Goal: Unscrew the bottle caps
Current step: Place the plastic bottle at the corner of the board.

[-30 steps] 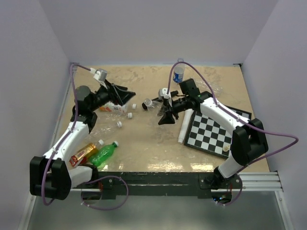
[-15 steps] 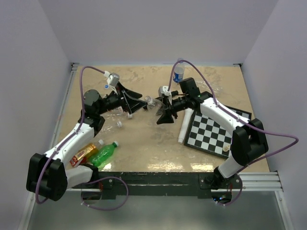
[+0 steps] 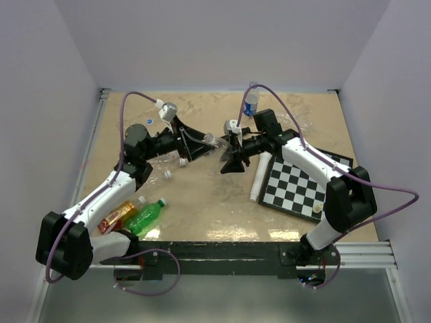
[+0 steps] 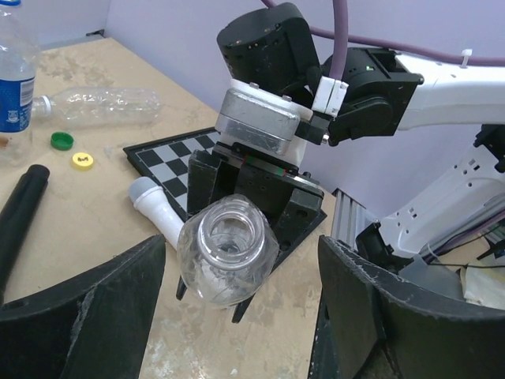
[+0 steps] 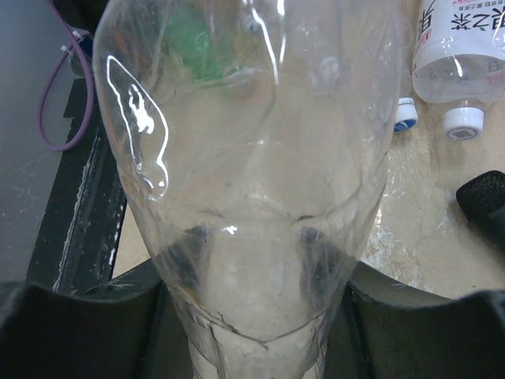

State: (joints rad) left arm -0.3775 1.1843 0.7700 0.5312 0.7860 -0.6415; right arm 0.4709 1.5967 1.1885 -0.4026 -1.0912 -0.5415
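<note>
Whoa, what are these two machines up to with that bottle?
Two robot arms are taking caps off bottles. The right gripper clamps a clear bottle, its capless mouth facing the left gripper, whose jaws stand open and empty before it. A green cap and a yellow cap lie loose on the table.

Left fingers (image 4: 79, 316) spread wide; right fingers (image 5: 47, 328) clamped (seemingly firm); both facing inward.
</note>
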